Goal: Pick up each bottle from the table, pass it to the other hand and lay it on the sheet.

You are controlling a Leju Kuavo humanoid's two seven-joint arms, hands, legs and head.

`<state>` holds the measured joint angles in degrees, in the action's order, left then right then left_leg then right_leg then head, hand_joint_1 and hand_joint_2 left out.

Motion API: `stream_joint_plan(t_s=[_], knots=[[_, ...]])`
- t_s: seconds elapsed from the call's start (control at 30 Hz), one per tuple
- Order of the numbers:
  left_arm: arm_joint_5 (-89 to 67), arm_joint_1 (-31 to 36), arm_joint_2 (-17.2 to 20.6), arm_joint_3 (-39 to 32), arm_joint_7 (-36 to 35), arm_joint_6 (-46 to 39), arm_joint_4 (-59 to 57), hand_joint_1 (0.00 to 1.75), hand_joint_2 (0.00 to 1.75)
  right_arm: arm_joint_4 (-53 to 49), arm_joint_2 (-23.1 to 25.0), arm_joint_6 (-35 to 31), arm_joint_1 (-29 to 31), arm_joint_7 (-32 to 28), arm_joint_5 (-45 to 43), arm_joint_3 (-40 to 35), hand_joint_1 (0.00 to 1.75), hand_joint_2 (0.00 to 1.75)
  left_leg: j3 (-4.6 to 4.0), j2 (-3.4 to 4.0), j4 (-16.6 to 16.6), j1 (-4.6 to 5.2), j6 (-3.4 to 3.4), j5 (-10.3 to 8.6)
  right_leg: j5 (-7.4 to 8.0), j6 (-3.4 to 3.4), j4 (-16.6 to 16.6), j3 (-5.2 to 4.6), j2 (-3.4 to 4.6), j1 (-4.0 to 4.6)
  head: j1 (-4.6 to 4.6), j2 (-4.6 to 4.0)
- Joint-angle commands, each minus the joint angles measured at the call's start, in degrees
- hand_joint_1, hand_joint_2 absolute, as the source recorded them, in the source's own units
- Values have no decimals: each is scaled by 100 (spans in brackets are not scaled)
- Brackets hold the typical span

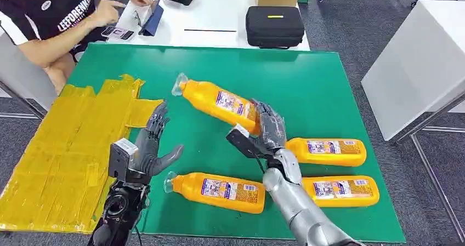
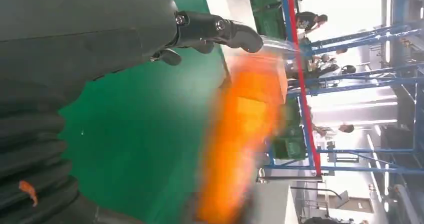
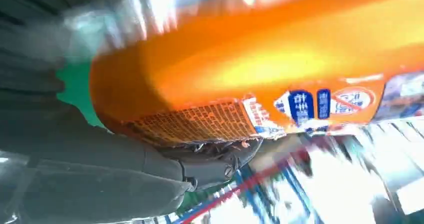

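The head view was evenly and brightly lit from above, sharp throughout, with only soft, faint shadows on the green table [image 1: 329, 81]. In the left wrist view the bottle [image 2: 240, 134] smeared into an orange blur and the background beyond was blown out white. The right wrist view was streaked with motion blur at its edges, with glare on the bottle.

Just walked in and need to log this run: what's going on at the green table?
The robot's right hand holds an orange bottle by its base, cap pointing toward the left hand, which waits open beside the yellow sheet. Three more orange bottles lie on the green table. Nothing lies on the sheet yet. A person sits at the far left corner.
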<state>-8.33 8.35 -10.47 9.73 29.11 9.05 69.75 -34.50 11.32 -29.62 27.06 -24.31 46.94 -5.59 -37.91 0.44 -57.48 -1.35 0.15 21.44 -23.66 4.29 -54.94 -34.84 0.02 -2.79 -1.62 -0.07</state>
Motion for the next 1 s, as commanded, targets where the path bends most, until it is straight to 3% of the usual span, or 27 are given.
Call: stream_joint_plan(t_s=[0.03,0.2,0.4,0.9,1.0], knots=[[16,192,45,6,19,-1,-110,0,175,-938,132,40,-199,-358,-748,274,175,175,27,-3,-3,-1,3,14,-11,-29,-2,25,-1,5,2,0],[114,238,40,265,84,220,-243,0,175,-1110,172,337,-276,-892,-1512,18,175,175,28,-4,-4,1,3,17,-16,-35,-6,27,-4,3,2,0],[132,214,17,680,106,340,87,0,175,-1363,299,904,-492,-873,-1694,-428,175,175,12,-6,-1,-1,1,9,-9,-23,-2,13,-6,4,4,0],[310,356,49,940,-41,372,267,0,175,-788,463,1168,-487,-852,-1525,-1232,175,175,31,-2,-2,-3,2,17,-15,-36,-2,30,-2,7,2,0],[351,420,85,963,-42,348,175,0,175,-621,555,1644,-526,-900,-1647,-1473,175,175,32,1,0,-2,3,16,-14,-35,-1,30,1,6,2,0]])
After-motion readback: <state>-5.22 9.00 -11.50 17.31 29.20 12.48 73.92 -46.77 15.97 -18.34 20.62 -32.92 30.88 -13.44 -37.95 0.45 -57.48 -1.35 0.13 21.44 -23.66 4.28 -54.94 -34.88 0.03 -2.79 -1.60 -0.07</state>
